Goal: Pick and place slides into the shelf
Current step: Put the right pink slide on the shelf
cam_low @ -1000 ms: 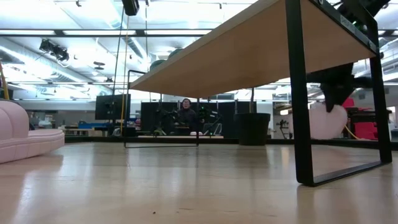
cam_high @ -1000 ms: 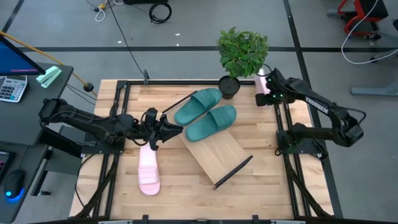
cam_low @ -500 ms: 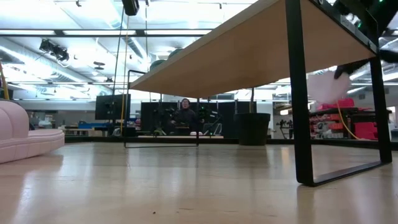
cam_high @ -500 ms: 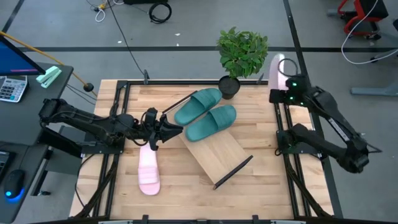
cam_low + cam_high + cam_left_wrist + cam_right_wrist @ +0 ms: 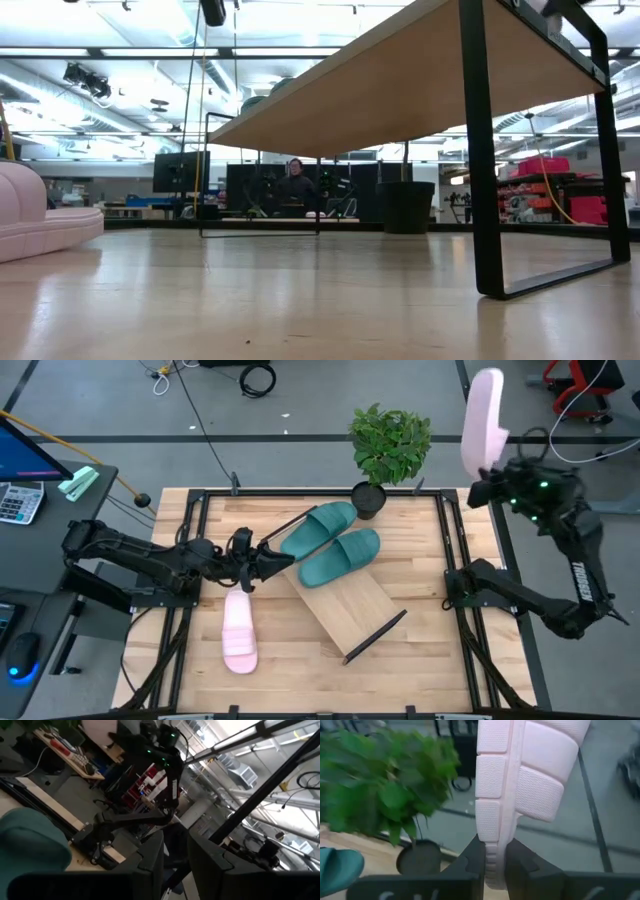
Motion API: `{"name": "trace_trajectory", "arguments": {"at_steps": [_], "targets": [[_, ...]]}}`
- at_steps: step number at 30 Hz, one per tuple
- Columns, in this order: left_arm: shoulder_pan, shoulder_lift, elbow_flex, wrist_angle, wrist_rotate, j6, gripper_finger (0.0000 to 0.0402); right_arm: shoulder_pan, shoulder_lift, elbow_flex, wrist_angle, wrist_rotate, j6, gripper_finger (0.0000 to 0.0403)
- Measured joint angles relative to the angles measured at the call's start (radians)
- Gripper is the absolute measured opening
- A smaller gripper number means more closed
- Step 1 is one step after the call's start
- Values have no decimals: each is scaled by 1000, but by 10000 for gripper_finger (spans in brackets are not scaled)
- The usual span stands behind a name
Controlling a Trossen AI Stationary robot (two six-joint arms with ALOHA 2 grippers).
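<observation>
Nearest, a pale pink slide (image 5: 239,632) lies flat on the tabletop (image 5: 420,640), left of the shelf (image 5: 345,603), whose near half is bare. Mid-table, the left gripper (image 5: 262,559) waits at the shelf's left edge; whether its fingers are parted I cannot tell. Two teal slides (image 5: 330,542) fill the shelf's far end. Farthest, off the far right corner, the right gripper (image 5: 484,482) pinches the second pink slide (image 5: 482,418) by its edge, held on end. Best to swing it clear of the plant (image 5: 390,445), level it, and lower it onto the bare near half.
</observation>
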Motion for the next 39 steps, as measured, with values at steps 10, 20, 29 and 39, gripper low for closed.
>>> {"name": "trace_trajectory", "arguments": {"at_steps": [10, 20, 29, 39], "targets": [[43, 0, 0, 22, 0, -40, 92, 0, 37, 156, -10, -226, -182, 48], [80, 0, 0, 87, -9, -46, 96, 0, 37, 156, 0, -429, -117, 47], [116, 0, 0, 118, -21, -45, 96, 0, 36, 156, 125, -719, 131, 46], [158, 2, 1, 334, -23, 45, 91, 0, 36, 156, 371, -857, 324, 46]]}}
